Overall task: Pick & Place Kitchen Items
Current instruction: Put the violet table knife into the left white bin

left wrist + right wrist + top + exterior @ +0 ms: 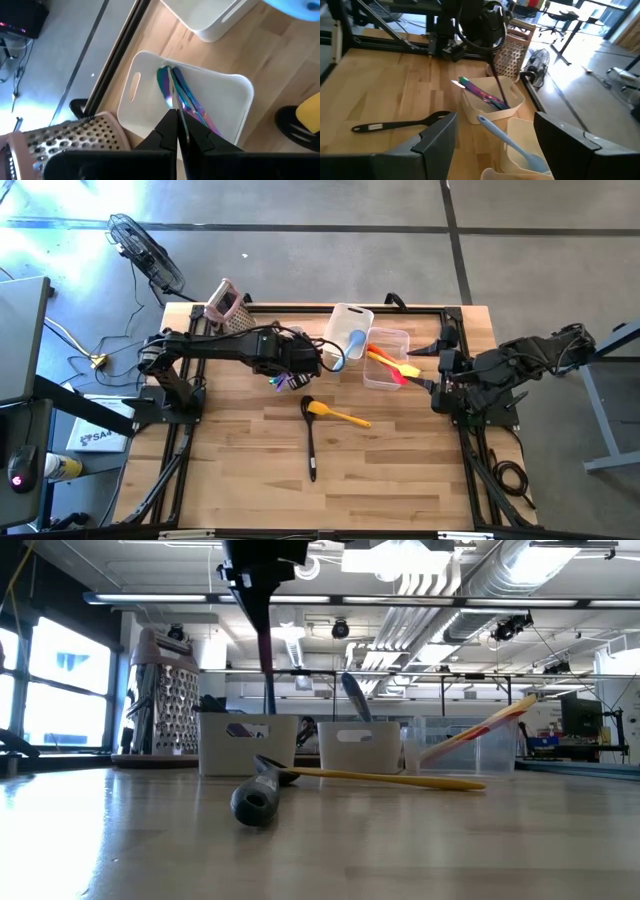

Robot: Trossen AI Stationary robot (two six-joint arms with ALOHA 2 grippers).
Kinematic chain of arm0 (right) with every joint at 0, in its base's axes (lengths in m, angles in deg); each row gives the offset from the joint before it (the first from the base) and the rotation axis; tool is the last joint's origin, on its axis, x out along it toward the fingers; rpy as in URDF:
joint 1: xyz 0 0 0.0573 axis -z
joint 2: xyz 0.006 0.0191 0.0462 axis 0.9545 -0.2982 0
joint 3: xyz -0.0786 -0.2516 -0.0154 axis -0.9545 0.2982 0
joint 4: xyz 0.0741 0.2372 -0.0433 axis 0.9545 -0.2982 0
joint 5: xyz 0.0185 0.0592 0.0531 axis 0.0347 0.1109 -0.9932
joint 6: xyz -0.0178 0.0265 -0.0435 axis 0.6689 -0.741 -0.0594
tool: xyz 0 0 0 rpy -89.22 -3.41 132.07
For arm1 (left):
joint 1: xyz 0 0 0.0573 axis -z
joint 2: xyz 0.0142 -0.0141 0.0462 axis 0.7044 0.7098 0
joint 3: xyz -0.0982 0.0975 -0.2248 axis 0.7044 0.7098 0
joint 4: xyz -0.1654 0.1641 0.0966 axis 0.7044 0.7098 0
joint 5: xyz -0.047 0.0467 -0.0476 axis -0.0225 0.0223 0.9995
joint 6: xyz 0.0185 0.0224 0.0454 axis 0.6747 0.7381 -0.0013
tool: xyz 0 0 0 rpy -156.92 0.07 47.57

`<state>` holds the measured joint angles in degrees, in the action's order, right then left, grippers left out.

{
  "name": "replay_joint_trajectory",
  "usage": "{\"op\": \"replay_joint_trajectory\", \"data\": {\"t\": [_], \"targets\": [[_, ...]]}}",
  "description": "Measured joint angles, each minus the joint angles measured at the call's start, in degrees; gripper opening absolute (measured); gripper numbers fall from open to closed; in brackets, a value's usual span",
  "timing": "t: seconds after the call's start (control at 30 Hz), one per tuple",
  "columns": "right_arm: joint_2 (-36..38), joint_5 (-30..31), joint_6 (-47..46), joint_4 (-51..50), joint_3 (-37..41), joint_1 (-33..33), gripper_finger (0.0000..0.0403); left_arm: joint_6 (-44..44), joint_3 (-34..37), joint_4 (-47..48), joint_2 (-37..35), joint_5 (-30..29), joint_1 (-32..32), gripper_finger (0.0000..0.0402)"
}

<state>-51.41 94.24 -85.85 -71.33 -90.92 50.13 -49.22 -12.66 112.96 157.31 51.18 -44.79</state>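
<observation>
We note the worktop (250, 470) is pale wood planking with a smooth, faintly sheeny finish. White tub (220, 95): matt plastic. Grater (70, 137): perforated shiny metal. Spoons in tub (182, 97): glossy iridescent metal. Black spatula (395, 125): matt plastic. Left claw (178, 131): matt black.

Both arms are showing matte black, boxy links. The left arm (215, 346) is carrying looped black cables near its wrist, while the right arm (520, 360) is showing angular dark housings and long, tapering fingers (437, 137).
</observation>
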Motion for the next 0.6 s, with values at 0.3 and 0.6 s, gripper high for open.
{"op": "replay_joint_trajectory", "data": {"t": [0.3, 0.6], "targets": [[-0.04, -1.97, -2.32, -0.85, 0.02, 0.56, 0.0255, 1.63, 0.15, 0.10, 0.00, -0.47, -0.19, 0.0000], [-0.20, -1.96, -2.34, -0.87, 0.02, 0.56, 0.0255, -7.08, 0.17, 15.28, 0.31, -0.42, -1.25, 0.0000]]}}
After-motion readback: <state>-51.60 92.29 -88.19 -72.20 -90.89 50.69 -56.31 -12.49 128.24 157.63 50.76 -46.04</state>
